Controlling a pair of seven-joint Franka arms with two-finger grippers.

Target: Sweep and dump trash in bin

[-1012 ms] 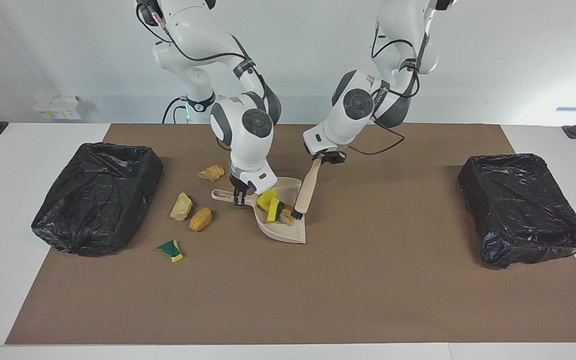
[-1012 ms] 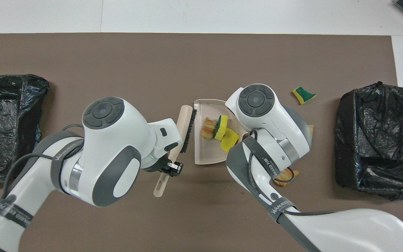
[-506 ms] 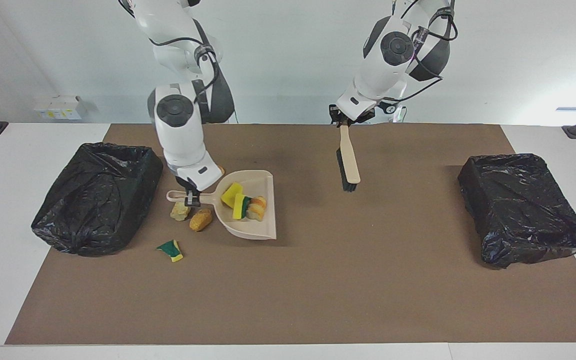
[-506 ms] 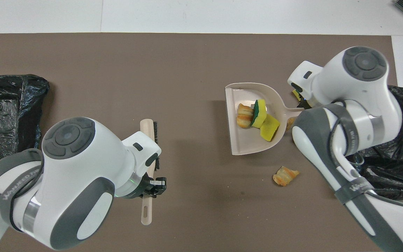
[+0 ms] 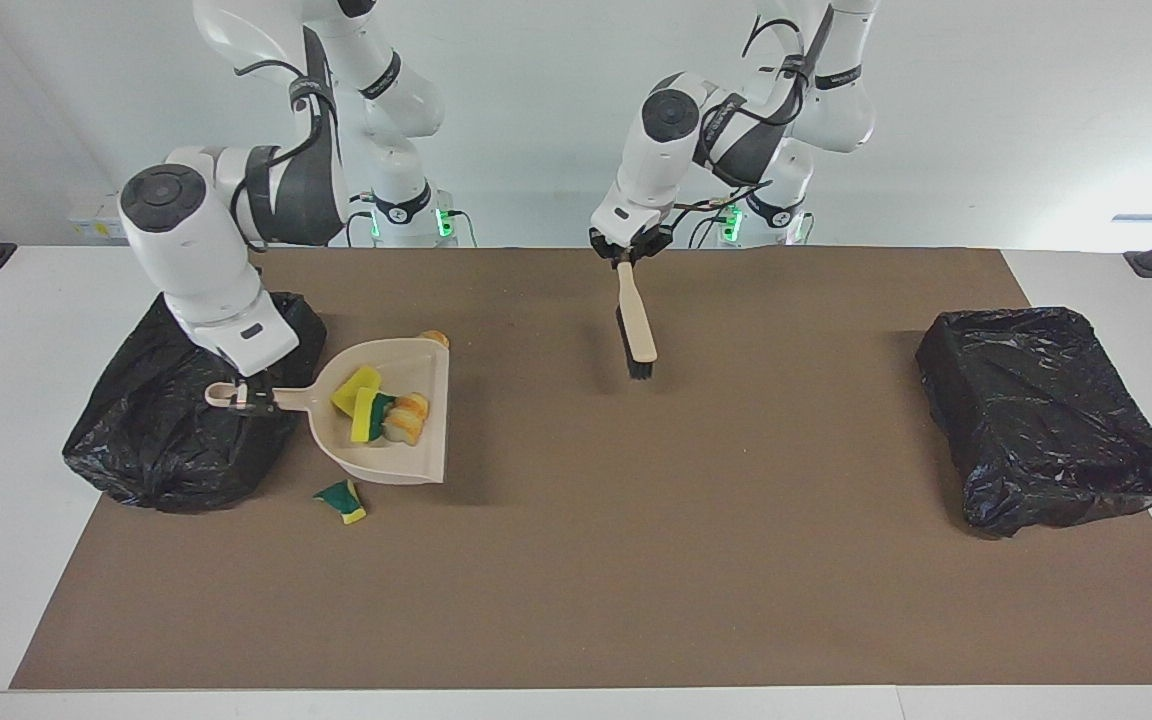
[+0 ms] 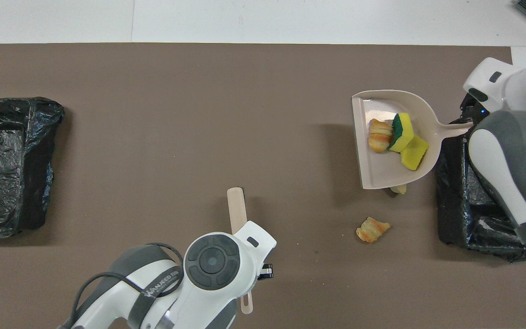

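Right gripper [image 5: 248, 402]: mine, clamped shut on the dustpan's handle, up over the edge of the black-bagged bin at my right arm's end of the table.
Left gripper [image 5: 626, 254]: mine too, closed tight on the brush's handle, up over the mat's edge nearest my bases, around the middle of the table.
Brush [image 5: 635, 330]: hangs from my left gripper, bristles down, above bare mat.
Pastry scrap [image 6: 372, 229]: orange-brown, alone on the mat, nearest of the trash to my bases, close to the right-end bin.
Tan scrap [image 6: 398, 188]: on the mat, mostly hidden under the raised dustpan's rim in the overhead view.
Dustpan [image 5: 426, 438]: beige, held in the air beside the right-end bin, its pan over the mat.
Trash in the pan: a yellow sponge bit [image 5: 354, 387], a green-and-yellow sponge piece [image 5: 369, 413] and a bread-like chunk [image 5: 407, 418], bunched together.
Green-and-yellow scrap [image 5: 341, 500]: loose on the mat, farther from my bases than the dustpan, near the bin's corner.
Right-end bin [image 5: 156, 450]: black bag, on the mat's end edge.
Left-end bin [image 5: 1046, 410]: black bag, at the other end edge, well apart from everything.
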